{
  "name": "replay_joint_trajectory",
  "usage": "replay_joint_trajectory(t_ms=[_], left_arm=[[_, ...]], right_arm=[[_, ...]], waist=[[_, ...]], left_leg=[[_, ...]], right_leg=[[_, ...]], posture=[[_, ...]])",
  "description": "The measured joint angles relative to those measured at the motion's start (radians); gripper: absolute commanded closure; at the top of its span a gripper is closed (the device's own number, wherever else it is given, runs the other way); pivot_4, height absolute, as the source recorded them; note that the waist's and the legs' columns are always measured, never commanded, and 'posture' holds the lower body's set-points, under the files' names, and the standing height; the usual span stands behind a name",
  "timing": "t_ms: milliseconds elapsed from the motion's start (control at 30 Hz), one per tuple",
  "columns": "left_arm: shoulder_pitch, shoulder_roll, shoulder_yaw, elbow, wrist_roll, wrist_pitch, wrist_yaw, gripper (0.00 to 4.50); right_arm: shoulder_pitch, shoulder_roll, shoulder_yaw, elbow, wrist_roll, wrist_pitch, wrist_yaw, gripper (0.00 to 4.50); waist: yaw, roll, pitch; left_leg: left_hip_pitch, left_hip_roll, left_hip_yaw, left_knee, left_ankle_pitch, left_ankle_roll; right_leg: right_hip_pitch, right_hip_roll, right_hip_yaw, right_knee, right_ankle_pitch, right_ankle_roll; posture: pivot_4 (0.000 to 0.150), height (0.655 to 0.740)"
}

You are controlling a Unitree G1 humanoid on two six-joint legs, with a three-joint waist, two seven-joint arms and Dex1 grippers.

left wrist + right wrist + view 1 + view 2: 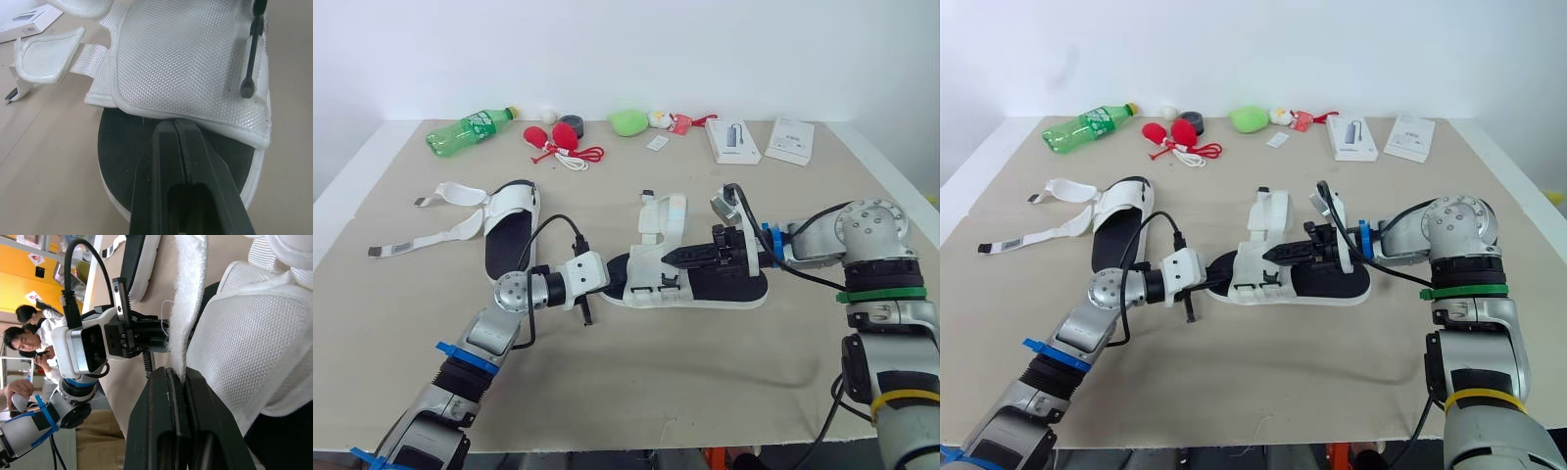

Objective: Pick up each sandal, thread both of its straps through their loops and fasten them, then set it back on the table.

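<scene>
The sandal [705, 284] lies flat on the table [705, 392], and both arms are on it, one at each end. The right gripper [171, 373] reaches in low over the black footbed, its fingers clamped on the edge of the fuzzy white strap [188, 293], which rises straight out from between the tips beside the mesh flap [244, 333]. At the sandal's other end is the left gripper [174, 123]: fingers pressed together, no gap between them, lying over the footbed with their tips right at the hem of the flap (whether they hold any of that hem, I cannot tell). The two grippers point at each other across the flap, close but not touching. Off past the left gripper's end sits the second sandal [512, 230], its loose straps [440, 230] splayed out away from the sandal. Beyond the sandal lie a green bottle [470, 129] and two white boxes [734, 140].
</scene>
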Motion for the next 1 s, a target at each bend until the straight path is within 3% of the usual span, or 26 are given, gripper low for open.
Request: replay_joint_trajectory(t_ms=[400,1000], left_arm=[[-0.002,-0.002,-0.005,0.001,0.001,-0.001,0.007,4.5],[-0.017,-0.016,-0.011,0.029,0.01,-0.015,0.011,4.5]], right_arm=[[0.047,-0.006,0.001,-0.041,0.082,-0.005,-0.096,4.48],[0.09,-0.011,0.003,-0.286,0.011,-0.006,-0.07,4.48]], waist=[[-0.001,0.0,0.0],[-0.001,0.0,0.0]], left_leg=[[0.0,0.0,0.0,0.0,0.0,0.0],[0.0,0.0,0.0,0.0,0.0,0.0]], right_leg=[[0.0,0.0,0.0,0.0,0.0,0.0],[0.0,0.0,0.0,0.0,0.0,0.0]], posture=[[0.15,0.74],[0.15,0.74]])
